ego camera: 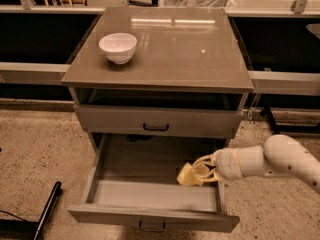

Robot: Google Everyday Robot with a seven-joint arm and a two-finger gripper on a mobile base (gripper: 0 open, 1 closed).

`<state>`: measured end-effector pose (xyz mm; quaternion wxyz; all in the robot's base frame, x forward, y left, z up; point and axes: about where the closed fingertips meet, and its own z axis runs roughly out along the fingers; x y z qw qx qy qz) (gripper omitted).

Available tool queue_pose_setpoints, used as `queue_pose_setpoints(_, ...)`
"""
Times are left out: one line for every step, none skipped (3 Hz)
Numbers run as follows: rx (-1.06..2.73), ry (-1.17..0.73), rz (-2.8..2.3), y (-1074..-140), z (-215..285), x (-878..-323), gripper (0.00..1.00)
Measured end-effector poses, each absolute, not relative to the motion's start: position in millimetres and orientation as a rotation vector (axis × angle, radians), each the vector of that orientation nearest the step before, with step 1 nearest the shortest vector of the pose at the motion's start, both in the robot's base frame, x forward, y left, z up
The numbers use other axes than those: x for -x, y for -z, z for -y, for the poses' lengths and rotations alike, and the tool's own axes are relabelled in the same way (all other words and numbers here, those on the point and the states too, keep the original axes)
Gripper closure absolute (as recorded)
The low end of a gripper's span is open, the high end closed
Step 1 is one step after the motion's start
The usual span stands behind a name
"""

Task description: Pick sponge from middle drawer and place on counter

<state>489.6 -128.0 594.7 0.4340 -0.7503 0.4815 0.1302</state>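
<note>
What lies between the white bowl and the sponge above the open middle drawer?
In the camera view: bare counter, then the shut upper drawer. The gripper grips the sponge above the middle drawer.

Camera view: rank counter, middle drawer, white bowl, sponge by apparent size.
1-2. counter and middle drawer: look about alike; the drawer is nearer the camera, so no ranking.
3. white bowl.
4. sponge, smallest, held above the drawer's right side by the gripper, jaws shut on it.

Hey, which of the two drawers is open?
The lower one, the middle drawer, is pulled out; the pincer grips the sponge above it. The upper drawer is shut.
</note>
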Motion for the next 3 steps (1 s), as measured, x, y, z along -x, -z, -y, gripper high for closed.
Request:
queue_pose_setpoints(1.854, -0.151, -1.224, -654.5, 138.1, -504.0, 1.00)
queue_pose_setpoints(1.848, 0.034, -1.321, -740.6, 148.8, -534.3, 1.00)
queue_pose_setpoints(1.835, 0.101, -1.392, -811.3, 165.8, -566.6, 1.00)
